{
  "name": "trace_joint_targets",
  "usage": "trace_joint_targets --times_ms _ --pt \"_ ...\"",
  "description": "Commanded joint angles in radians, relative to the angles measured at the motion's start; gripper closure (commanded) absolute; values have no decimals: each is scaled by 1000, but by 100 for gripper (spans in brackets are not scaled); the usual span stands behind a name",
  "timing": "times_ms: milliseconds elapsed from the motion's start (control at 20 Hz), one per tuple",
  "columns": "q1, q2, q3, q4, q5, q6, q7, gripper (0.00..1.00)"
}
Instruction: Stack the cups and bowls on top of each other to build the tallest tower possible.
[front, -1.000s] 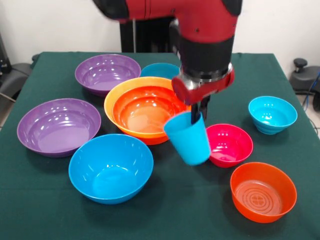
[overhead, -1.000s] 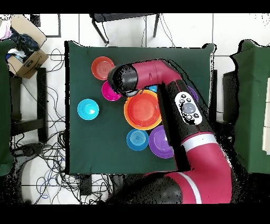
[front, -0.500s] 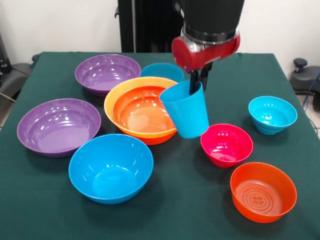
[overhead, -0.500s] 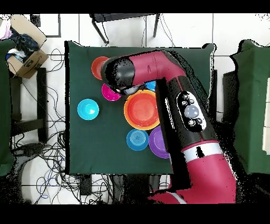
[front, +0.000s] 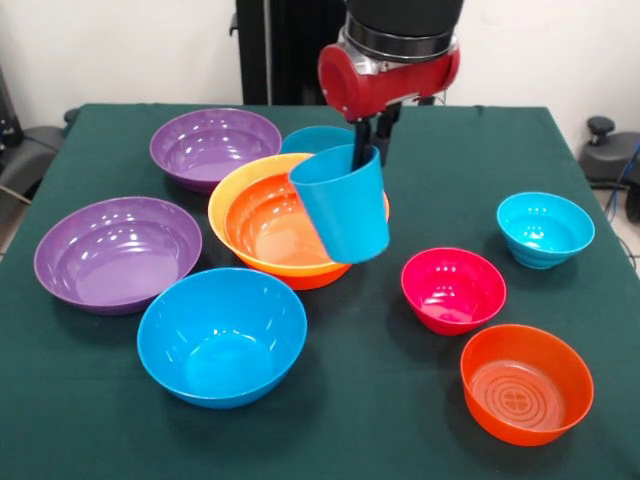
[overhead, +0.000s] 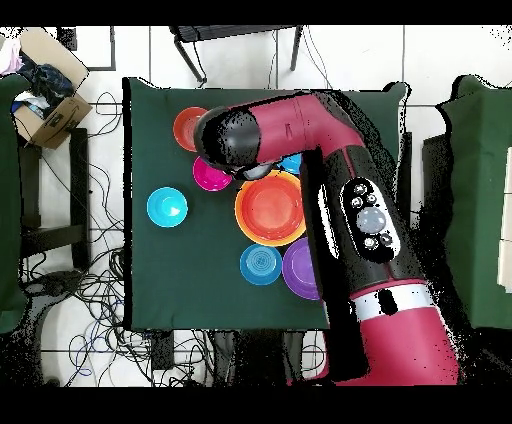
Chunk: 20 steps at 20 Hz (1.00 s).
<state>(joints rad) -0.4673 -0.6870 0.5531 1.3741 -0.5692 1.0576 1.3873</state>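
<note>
My gripper (front: 368, 158) is shut on the rim of the light blue cup (front: 341, 206). The cup hangs tilted in the air over the right edge of the big orange bowl (front: 232, 190), which has a red-orange bowl (front: 280, 225) nested in it. Loose bowls lie around: two purple (front: 215, 146) (front: 117, 251), a large blue (front: 222, 334), a small blue (front: 318, 139) behind the cup, magenta (front: 453, 289), cyan (front: 545, 229) and red-orange (front: 526, 383). In the overhead view the arm (overhead: 300, 130) hides the gripper and the cup; the orange bowl (overhead: 270, 210) shows beside it.
The dark green table (front: 400, 420) ends near the red-orange bowl at the front. The robot's black pedestal (front: 290, 50) stands behind the table. In the overhead view a cardboard box (overhead: 45, 100) and cables lie on the floor to the left.
The gripper has risen and moved left in the front view with the cup, from beside the magenta bowl to over the orange bowl's right edge.
</note>
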Motion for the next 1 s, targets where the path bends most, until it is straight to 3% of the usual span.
trace_joint_targets --times_ms 50,500,1000 --pt "-4 19 -76 109 -118 76 -153 100" --pt "-3 15 -101 133 -145 128 -159 100" --pt "-13 53 -108 171 -178 64 -148 100"
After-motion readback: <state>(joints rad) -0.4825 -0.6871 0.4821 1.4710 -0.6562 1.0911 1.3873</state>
